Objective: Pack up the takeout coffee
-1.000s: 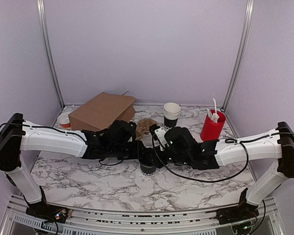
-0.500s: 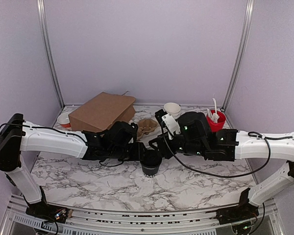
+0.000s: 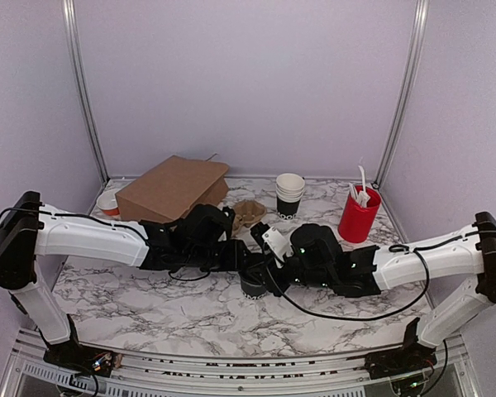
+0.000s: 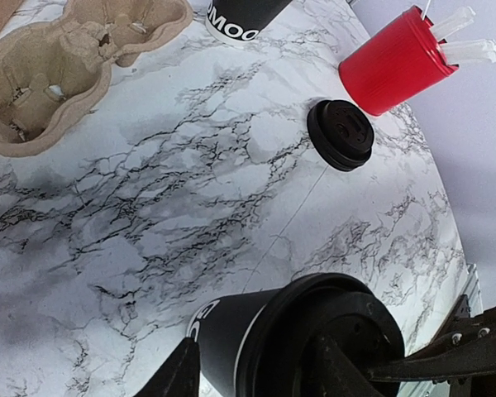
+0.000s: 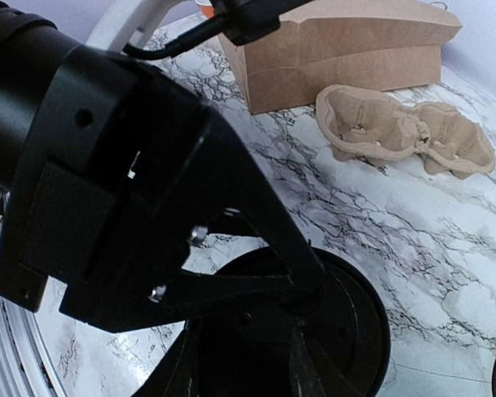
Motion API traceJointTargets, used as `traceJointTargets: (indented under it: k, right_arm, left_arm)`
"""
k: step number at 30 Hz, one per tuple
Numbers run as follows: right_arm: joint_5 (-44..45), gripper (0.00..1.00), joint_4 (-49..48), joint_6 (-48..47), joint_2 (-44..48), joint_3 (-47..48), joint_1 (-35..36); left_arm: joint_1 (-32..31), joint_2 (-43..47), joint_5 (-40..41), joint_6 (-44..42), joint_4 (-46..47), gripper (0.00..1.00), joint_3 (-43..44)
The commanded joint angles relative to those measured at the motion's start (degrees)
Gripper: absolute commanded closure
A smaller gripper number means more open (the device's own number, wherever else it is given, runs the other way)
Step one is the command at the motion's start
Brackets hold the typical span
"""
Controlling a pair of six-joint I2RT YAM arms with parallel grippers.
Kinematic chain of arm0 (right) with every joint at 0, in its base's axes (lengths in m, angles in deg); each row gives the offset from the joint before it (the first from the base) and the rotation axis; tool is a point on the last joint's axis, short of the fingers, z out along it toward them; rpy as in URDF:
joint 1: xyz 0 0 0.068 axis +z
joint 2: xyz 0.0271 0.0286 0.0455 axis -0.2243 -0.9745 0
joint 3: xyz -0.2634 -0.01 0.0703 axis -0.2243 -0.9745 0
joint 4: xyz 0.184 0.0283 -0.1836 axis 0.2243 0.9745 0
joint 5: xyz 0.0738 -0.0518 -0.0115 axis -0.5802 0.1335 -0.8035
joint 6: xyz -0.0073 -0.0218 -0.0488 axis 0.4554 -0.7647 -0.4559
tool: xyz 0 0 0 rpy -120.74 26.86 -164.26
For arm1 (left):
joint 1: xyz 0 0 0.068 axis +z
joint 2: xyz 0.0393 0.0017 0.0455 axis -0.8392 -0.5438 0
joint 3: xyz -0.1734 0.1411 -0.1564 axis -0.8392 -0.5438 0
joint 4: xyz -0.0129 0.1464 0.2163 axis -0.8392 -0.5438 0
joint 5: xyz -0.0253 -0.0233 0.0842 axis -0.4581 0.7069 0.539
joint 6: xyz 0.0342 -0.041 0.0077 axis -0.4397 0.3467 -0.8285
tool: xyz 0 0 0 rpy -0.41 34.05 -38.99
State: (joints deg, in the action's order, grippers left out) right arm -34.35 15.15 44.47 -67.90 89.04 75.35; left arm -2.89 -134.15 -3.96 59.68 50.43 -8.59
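The marble table point(image 3: 149, 289) spreads under both my pincers. A brown paper bag point(image 3: 172, 188) lies beyond my left pincer point(image 4: 256, 376), off to its left. The cardboard cup carrier point(image 4: 58, 66) is just ahead of it, and the red holder point(image 4: 393, 62) farther ahead to its right. My left pincer clasps the takeout coffee point(image 4: 227, 335), which stands on the table. My right pincer point(image 5: 244, 372) sits over its lid, fingers narrowly apart; whether they pinch, I cannot tell. A loose black lid point(image 4: 341, 135) lies ahead.
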Motion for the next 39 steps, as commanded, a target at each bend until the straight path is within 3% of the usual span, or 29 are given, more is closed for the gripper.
traceJointTargets:
  k: [1,11,17,24,28,39]
  right_arm:
    - [2.45,0.63,9.04,0.99,1.52,-0.35,0.20]
    - [4.97,0.50,17.82,-1.21,8.98,9.74,0.28]
    - [0.55,0.47,14.37,-4.32,11.23,3.97,0.41]
    - [-3.24,0.47,2.68,-0.91,3.37,-8.13,0.36]
    - [-1.27,0.49,3.91,-0.03,1.05,-6.83,0.44]
    - [3.87,0.47,14.18,-1.48,8.59,0.46,0.42]
  left_arm:
    - [-0.17,-1.84,-0.71,-1.10,-3.92,0.53,0.49]
    - [-0.15,-1.70,-0.61,-1.12,-4.03,0.53,0.49]
    - [-0.16,-1.50,-0.58,-1.20,-4.16,0.53,0.60]
    - [-0.11,-1.67,-0.59,-1.20,-4.26,0.53,0.53]
    - [-0.12,-1.76,-0.71,-1.19,-4.33,0.53,0.75]
    - [-0.17,-1.04,-0.98,-1.55,-4.34,0.53,1.15]
